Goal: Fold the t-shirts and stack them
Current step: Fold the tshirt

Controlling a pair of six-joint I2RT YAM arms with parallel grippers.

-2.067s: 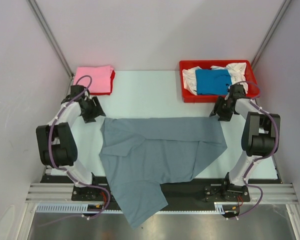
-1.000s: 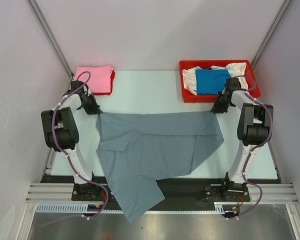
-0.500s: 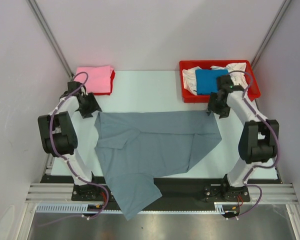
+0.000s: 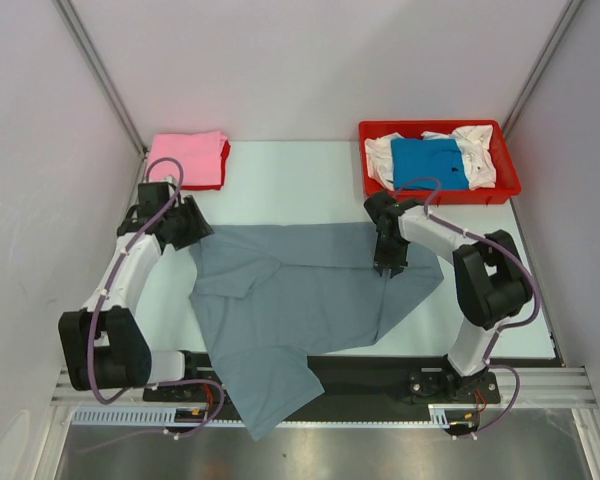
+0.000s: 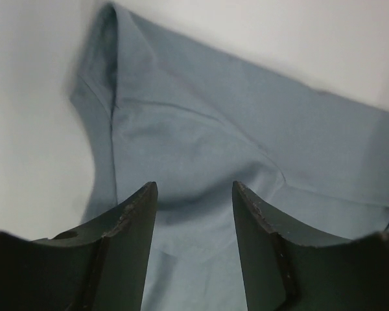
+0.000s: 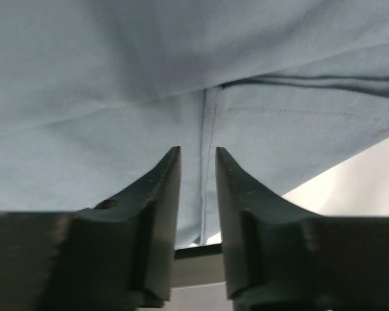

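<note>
So the grey shirt (image 4: 300, 290) is lying spread out across the middle of the counter (image 4: 290, 185), pretty rumpled; its near left corner droops off the front edge between the two arm bases. The left claw (image 4: 195, 230) sits at the shirt's far left corner; in the wrist view its fingers (image 5: 126, 246) are clearly apart with just cloth under the gap, nothing pinched. The right claw (image 4: 388, 265) is over the right part of the shirt, about midway between the far and near edges; its fingers (image 6: 155, 214) are only a little apart, lined up on a seam, and not clamped on anything as far as I can see. Folded pink shirt (image 4: 187, 157) is at the far left corner on top of a red shirt (image 4: 224, 168); the tray (image 4: 435, 197) at the far right has a blue shirt (image 4: 425, 163) on a white shirt (image 4: 475, 145).
</note>
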